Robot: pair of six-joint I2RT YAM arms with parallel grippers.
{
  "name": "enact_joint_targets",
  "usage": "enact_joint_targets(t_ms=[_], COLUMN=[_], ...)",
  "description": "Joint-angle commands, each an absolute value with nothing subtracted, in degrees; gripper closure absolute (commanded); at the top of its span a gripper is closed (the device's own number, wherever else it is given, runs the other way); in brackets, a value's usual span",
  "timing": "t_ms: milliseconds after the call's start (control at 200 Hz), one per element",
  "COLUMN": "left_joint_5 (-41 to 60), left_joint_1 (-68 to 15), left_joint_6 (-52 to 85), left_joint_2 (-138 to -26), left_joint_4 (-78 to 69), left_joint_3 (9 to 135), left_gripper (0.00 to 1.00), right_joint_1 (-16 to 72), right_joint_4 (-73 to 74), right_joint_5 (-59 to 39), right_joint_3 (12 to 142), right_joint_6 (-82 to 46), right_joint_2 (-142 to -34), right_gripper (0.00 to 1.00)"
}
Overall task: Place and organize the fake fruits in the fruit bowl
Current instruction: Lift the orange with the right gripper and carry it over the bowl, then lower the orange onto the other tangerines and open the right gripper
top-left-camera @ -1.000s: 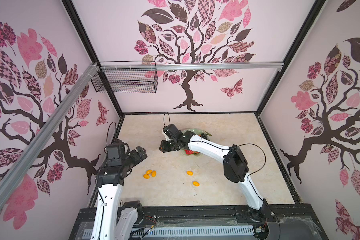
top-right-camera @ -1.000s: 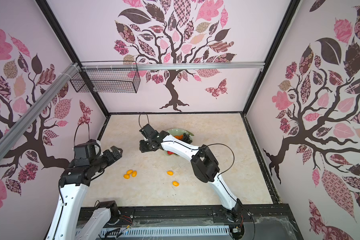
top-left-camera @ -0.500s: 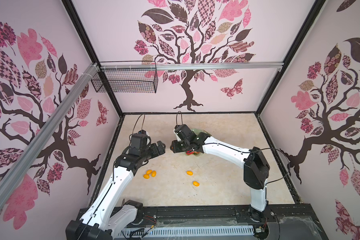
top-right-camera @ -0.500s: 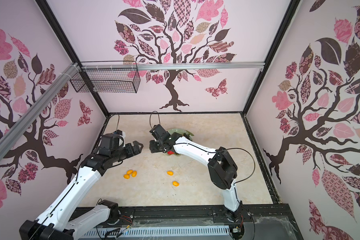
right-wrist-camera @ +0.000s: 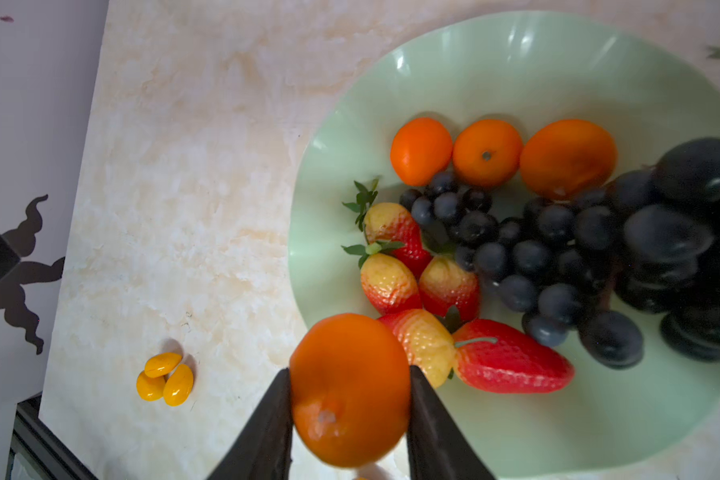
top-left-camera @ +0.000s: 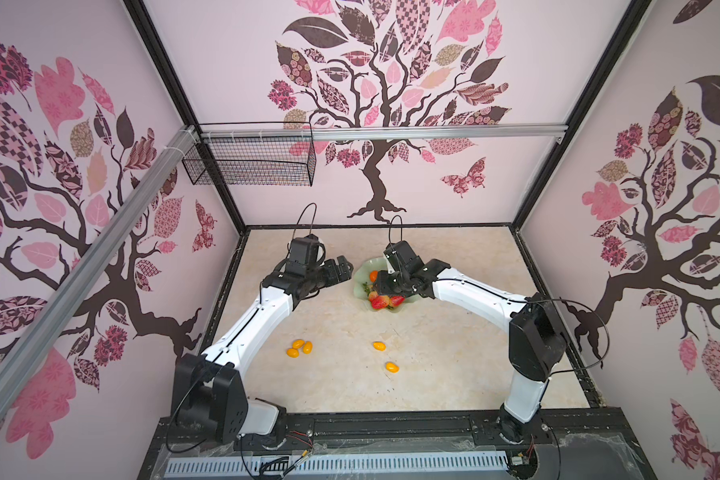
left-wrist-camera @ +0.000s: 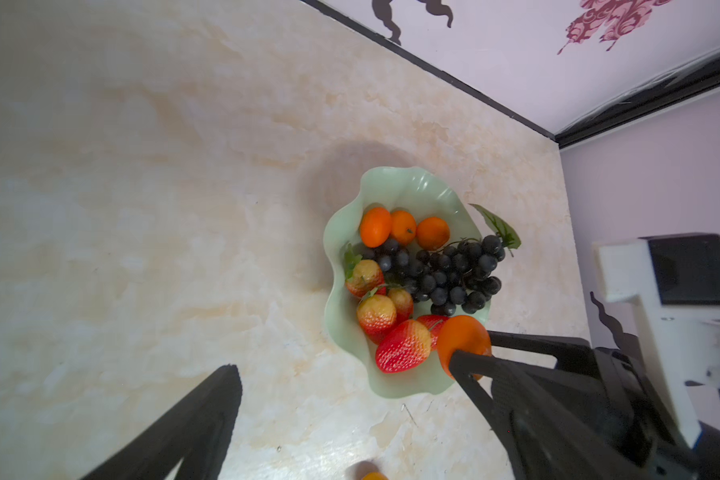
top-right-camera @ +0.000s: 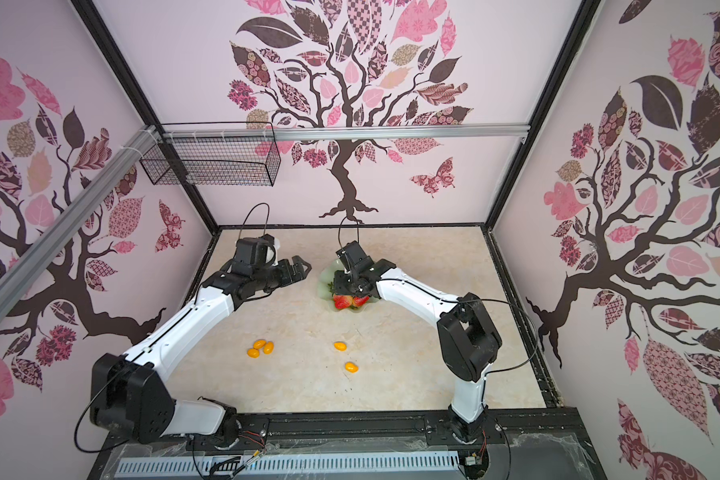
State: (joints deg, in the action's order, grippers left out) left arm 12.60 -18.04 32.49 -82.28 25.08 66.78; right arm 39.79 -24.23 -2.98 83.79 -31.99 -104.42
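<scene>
Mint scalloped fruit bowl holds three oranges, grape bunch, strawberries. Fourth orange gripped at rim. Five yellow ovals loose on desk.

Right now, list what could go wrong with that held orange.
1. The orange in the right fingers hangs at the fruit bowl rim; released here, it might roll onto the table.
2. The open left fingers are close beside the fruit bowl; the arms could clash.
</scene>
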Motion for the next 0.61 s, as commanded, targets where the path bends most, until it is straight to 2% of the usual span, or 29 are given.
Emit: enact_joint_targets(t_ms=[0, 230, 360, 600], left_joint_5=[16.31, 17.20, 18.82, 26.88], left_joint_1=[-18.39, -18.35, -17.44, -9.96], left_joint_6=[30.74, 30.81, 29.57, 35.67], left_joint_2=[-85.69, -87.59, -88.36, -90.61], left_joint_4=[20.69, 15.87, 18.36, 12.52], left_joint_3=[71.45, 67.54, 69.43, 67.01], left_gripper=[0.02, 0.02, 0.02, 0.02], right_joint_1=[38.69, 37.34, 36.55, 34.94], right_joint_4=[-24.68, -27.42, -28.30, -29.33], right_joint_5=[-2.63, -1.40, -0.24, -0.34], right_joint_3=[84.36, 87.72, 89.90, 94.74], right_joint_6=[-32.09, -30.39, -29.53, -28.66], right_joint_2=[-101.05, -103.47, -105.54, -110.21], right_gripper=[0.63, 0.63, 0.63, 0.63])
